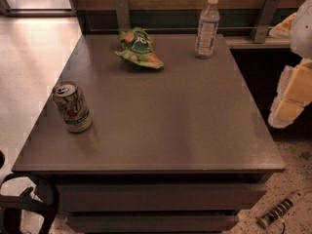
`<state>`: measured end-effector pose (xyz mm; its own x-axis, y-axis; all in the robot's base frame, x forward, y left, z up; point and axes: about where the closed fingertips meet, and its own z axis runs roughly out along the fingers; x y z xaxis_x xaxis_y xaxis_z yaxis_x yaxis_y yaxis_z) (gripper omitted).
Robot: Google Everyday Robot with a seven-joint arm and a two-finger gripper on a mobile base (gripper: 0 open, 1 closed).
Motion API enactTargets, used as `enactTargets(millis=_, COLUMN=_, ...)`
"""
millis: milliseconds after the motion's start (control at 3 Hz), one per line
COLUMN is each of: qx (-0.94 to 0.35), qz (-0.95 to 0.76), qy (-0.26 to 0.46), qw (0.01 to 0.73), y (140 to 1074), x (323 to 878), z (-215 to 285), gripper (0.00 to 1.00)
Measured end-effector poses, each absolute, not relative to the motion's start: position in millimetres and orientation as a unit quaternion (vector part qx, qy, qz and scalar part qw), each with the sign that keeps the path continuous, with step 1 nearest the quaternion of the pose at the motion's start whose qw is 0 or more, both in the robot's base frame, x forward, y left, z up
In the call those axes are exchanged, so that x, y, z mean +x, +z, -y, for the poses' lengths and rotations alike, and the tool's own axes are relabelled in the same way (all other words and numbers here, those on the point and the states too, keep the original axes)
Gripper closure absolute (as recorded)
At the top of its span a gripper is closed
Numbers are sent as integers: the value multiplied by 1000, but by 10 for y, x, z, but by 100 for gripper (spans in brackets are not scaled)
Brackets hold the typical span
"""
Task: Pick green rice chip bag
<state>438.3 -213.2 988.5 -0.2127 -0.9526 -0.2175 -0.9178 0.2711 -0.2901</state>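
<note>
Because the green rice chip bag [140,50] looks light and crinkly, pinch its middle; gripper [290,99] off worktop's [170,111] right edge, fully open.

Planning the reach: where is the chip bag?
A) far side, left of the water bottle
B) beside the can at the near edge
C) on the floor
A: the chip bag lies on the table's far side, left of the water bottle; the gripper hangs beyond the table's right edge, apart from it.
</note>
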Motion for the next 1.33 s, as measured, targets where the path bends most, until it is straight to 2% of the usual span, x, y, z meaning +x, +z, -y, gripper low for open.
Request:
enactTargets(millis=333, qx=-602, qz=-777, qy=-49, qw=178, y=9885, x=4383, z=2132, gripper=0)
enactTargets(millis=667, qx=-579, qz=-784, qy=-47, qw=218, y=9956, x=4661, z=2152, gripper=0)
enactTargets(millis=1333, qx=-468, qz=-816, qy=4, qw=340, y=10143, x=5626, z=2045, gripper=0)
